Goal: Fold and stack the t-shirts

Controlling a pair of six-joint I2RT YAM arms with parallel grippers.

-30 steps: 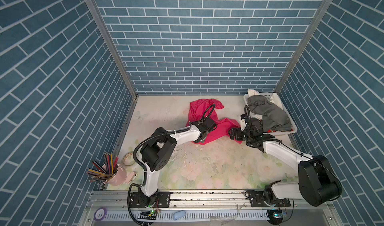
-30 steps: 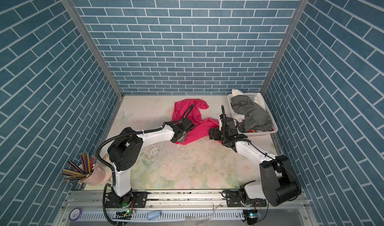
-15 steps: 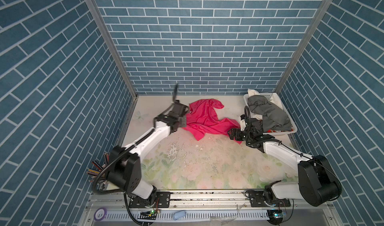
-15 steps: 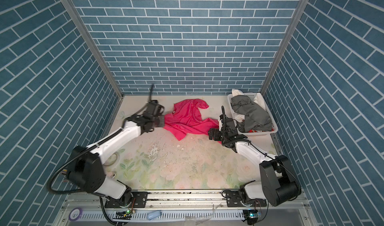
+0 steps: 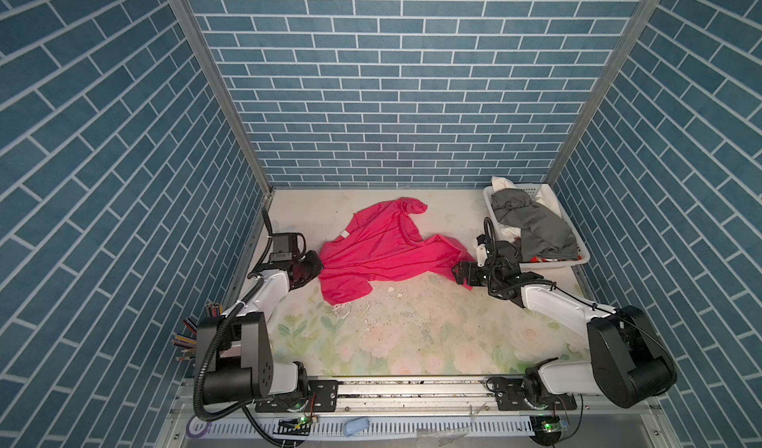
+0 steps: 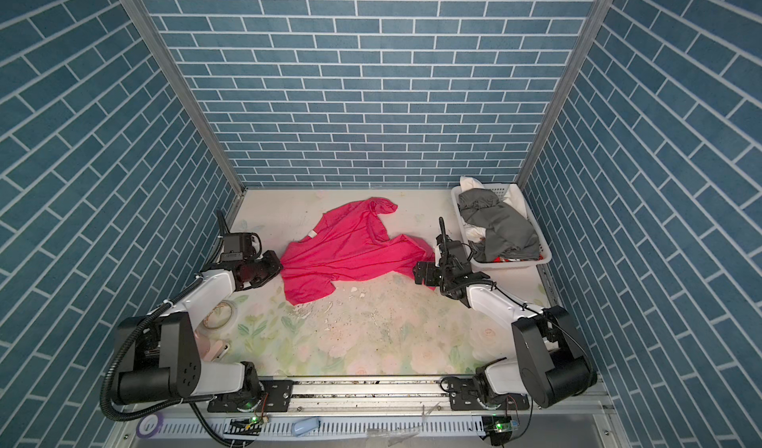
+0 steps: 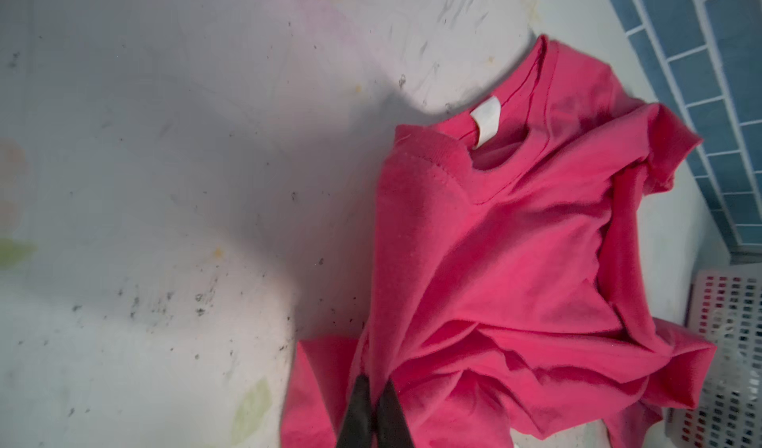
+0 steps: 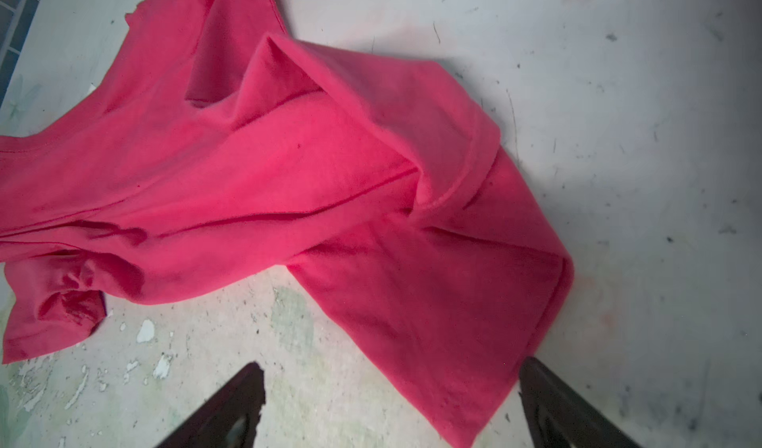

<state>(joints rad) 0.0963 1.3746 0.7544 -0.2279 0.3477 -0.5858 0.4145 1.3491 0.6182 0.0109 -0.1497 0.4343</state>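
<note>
One pink t-shirt (image 5: 383, 252) is lying crumpled and partly spread on the table (image 5: 412, 334), toward the back and between the two arms. It is showing bright magenta, with folds running across it, a bunched sleeve toward the rear wall, and one small white neck tag (image 7: 486, 122) standing out at the collar. The left gripper (image 7: 374, 388) is pinching the shirt's edge on the left, its fingers pressed together on the cloth, as both top views are also showing (image 6: 280, 269). The right gripper (image 8: 389, 378) is resting low at the shirt's opposite corner with its jaws spread wide; the hem corner is lying between them, not clamped. Just beside that arm, one white slotted basket (image 5: 577, 256) is sitting at the back right, holding one dark grey t-shirt (image 5: 532, 227) draped on top, some white cloth (image 5: 505, 184) under and behind it, and a sliver of red cloth (image 5: 540, 259) at the near rim; how many white pieces there are I cannot tell. The table is wearing a faded floral print, scuffed and flecked with chipped paint. One cup of pencils (image 5: 194, 334) and one roll of tape (image 6: 216, 314) are sitting by the left arm's base. Blue brick-patterned walls (image 5: 391, 95) are enclosing the table on three sides.
</note>
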